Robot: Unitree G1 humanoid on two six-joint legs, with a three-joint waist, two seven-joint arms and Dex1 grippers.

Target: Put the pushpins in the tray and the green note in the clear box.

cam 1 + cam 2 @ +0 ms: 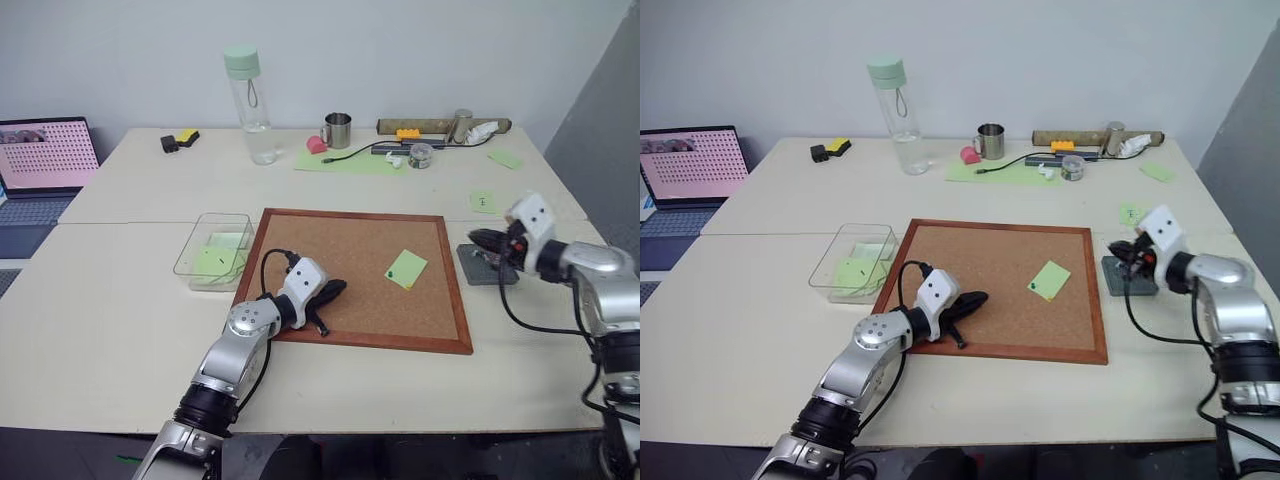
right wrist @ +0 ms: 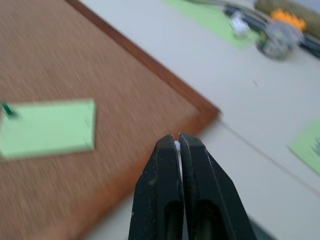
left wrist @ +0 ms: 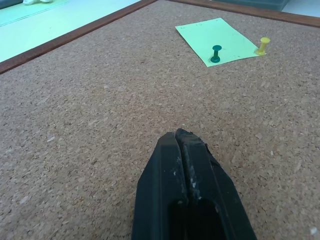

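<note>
The green note (image 1: 408,267) lies on the cork board (image 1: 340,250), held by a green pushpin (image 3: 216,54) and a yellow pushpin (image 3: 263,45) near one edge. My left gripper (image 1: 338,289) is shut above the board's near left part, well short of the note, with nothing in it. Off the board's right edge sits the dark grey tray (image 1: 495,274). Above its near-left corner my right gripper (image 1: 476,239) is shut, a tiny white pushpin (image 2: 176,145) pinched between its tips. The clear box (image 1: 190,245) stands left of the board with pale green paper inside.
Along the far side of the table stand a tall clear bottle (image 1: 248,100), a metal cup (image 1: 338,130), a long green sheet (image 1: 345,160) with a cable and small items. A small marked green slip (image 1: 484,201) lies behind the tray. A laptop (image 1: 45,165) sits far left.
</note>
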